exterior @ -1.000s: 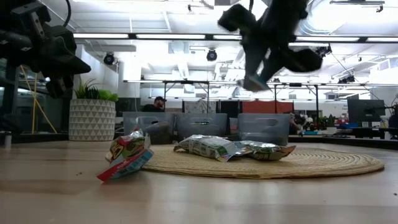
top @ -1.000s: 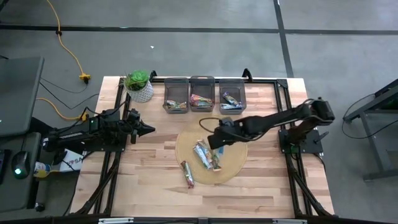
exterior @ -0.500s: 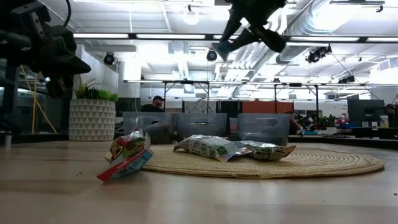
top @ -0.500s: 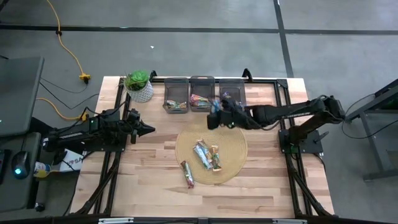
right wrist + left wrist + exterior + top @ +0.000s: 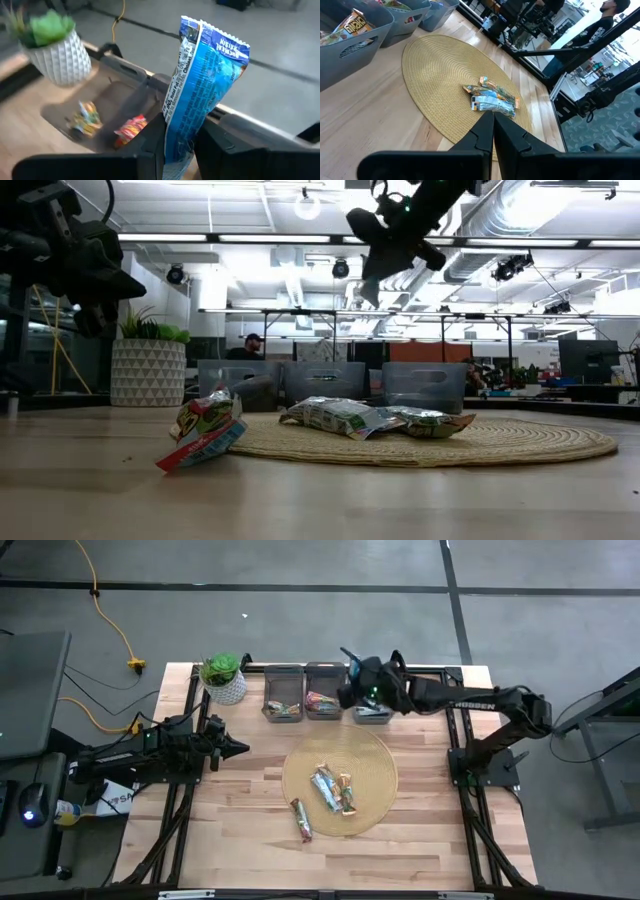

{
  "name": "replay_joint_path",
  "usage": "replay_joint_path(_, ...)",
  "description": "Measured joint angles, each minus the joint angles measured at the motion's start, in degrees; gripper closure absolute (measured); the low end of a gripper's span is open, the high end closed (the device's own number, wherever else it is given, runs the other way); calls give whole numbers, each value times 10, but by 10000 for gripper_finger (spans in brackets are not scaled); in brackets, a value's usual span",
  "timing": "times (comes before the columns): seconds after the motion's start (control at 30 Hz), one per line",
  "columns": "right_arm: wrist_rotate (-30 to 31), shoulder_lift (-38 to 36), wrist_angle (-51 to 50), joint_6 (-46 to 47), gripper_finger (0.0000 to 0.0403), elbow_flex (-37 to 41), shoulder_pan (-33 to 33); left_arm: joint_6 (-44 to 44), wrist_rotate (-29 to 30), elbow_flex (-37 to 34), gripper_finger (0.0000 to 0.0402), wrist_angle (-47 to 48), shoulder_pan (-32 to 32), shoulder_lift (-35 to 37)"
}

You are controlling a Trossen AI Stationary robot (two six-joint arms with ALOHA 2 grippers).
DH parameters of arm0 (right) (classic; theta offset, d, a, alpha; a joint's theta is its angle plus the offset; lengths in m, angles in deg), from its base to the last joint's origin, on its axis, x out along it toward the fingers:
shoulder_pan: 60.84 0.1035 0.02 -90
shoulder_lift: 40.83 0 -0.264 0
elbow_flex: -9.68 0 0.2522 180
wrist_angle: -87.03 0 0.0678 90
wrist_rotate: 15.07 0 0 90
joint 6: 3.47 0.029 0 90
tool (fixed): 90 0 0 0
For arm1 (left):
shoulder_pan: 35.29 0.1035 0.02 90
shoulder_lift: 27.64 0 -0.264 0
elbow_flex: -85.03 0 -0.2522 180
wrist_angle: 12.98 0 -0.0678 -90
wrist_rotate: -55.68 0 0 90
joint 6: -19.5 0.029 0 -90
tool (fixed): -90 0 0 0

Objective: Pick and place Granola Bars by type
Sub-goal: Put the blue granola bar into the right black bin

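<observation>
My right gripper [image 5: 355, 688] hangs high over the three grey bins at the table's far edge, shut on a shiny blue granola bar [image 5: 205, 85]. Below it, the left bin [image 5: 75, 107] holds a yellow bar [image 5: 85, 117] and the middle bin a red bar [image 5: 131, 126]. Three blue-and-white and multicoloured bars [image 5: 330, 788] lie on the round woven mat [image 5: 375, 765]. A red-and-multicoloured bar [image 5: 302, 820] rests on the wood near the mat's edge. My left gripper [image 5: 238, 748] waits, shut, above the table's left side. My right gripper pinches the blue bar between its two fingers [image 5: 152, 142] at one end of the wrapper [image 5: 177, 142]. The bar runs along the fingers and sticks out past them, its crimped free end [image 5: 220, 37] farthest away. It is lifted clear, high above the bins.
A potted plant [image 5: 223, 677] in a white pot stands at the far left corner beside the bins. Bare wood lies left of the mat and along the near edge. In the low view the room behind shows desks and a seated person [image 5: 257, 347].
My right gripper has risen from over the mat and travelled toward the table's far edge, carrying the blue bar clear of the mat, until it stands above the bins. The bars on the mat and the table have stayed put.
</observation>
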State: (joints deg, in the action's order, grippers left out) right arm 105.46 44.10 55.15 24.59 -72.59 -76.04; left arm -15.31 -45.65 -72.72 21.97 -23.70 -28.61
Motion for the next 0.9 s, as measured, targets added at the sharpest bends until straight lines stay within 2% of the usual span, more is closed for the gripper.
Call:
replay_joint_path(0.17,-56,0,0,-110,330,0,-41,0,0,0,392,0,0,0)
replay_joint_path(0.47,-114,0,-40,-269,330,0,-93,0,0,0,392,0,0,0)
replay_joint_path(0.57,-115,1,-69,-281,330,0,-111,0,0,0,392,0,0,0)
replay_joint_path(0.7,-109,5,-104,-240,330,0,-143,0,0,0,392,0,0,0)
replay_joint_path(0.9,-175,18,-99,-236,330,0,-191,0,0,0,392,0,0,0)
